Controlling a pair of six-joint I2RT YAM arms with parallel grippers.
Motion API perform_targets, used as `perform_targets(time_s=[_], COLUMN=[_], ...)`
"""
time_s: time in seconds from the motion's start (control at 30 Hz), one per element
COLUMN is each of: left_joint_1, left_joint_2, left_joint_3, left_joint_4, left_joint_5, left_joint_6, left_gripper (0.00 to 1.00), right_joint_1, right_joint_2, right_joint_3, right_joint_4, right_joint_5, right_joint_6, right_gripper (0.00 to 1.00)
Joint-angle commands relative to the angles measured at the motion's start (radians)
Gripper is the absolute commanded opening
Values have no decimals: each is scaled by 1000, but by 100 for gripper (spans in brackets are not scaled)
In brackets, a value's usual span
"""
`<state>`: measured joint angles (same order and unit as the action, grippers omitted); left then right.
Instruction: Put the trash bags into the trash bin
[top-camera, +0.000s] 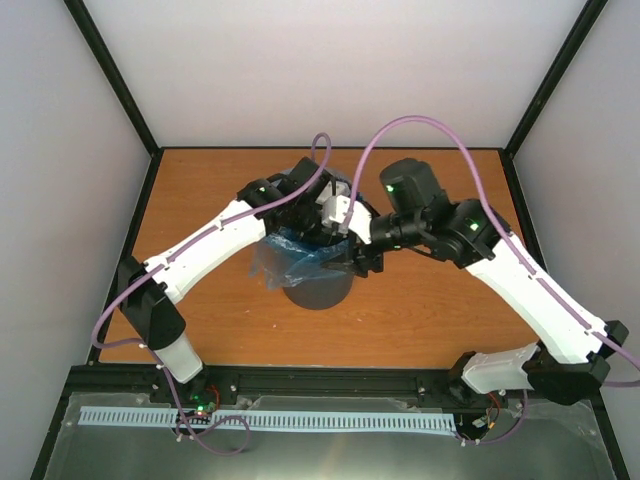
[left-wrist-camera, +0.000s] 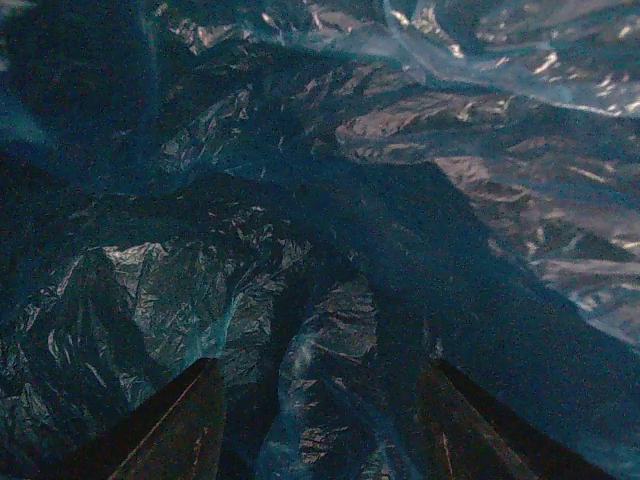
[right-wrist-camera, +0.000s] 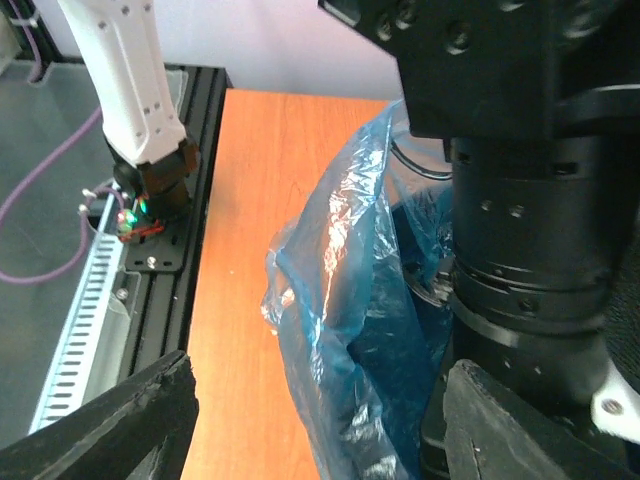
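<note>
The dark grey trash bin (top-camera: 320, 292) stands upright in the middle of the table. The light-blue trash bag (top-camera: 285, 262) lies over its mouth and hangs down its left side. My left gripper (top-camera: 318, 232) reaches down into the bin's mouth. In the left wrist view it (left-wrist-camera: 320, 425) is open, and dark wrinkled bag plastic (left-wrist-camera: 400, 130) fills the frame around its fingers (left-wrist-camera: 180, 430). My right gripper (top-camera: 358, 262) is at the bin's right rim. In the right wrist view it (right-wrist-camera: 322, 372) is open wide, with a glossy fold of the bag (right-wrist-camera: 350, 300) hanging between the jaws, unclamped.
The left arm's black wrist (right-wrist-camera: 530, 200) is close beside my right gripper, over the bin. The orange table (top-camera: 420, 310) is walled by white panels. A black rail with a white cable duct (top-camera: 260, 418) runs along the near edge by both arm bases.
</note>
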<state>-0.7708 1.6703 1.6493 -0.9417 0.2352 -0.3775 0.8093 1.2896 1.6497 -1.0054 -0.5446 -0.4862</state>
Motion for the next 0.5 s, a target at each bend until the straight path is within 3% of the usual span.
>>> perform_targets(time_s=[0.0, 0.47], left_joint_1=[-10, -10], left_joint_2=[-10, 45], left_joint_3=[19, 99], left_joint_4=[69, 40], left_joint_5=[-10, -15], left_joint_6=[-37, -34], left_gripper=[55, 58], right_joint_1=[67, 295], right_joint_2=[52, 104], right_joint_3=[-15, -138], right_joint_4=[51, 150], right_joint_5=[150, 334], right_joint_6=[-48, -104], right_gripper=[68, 68])
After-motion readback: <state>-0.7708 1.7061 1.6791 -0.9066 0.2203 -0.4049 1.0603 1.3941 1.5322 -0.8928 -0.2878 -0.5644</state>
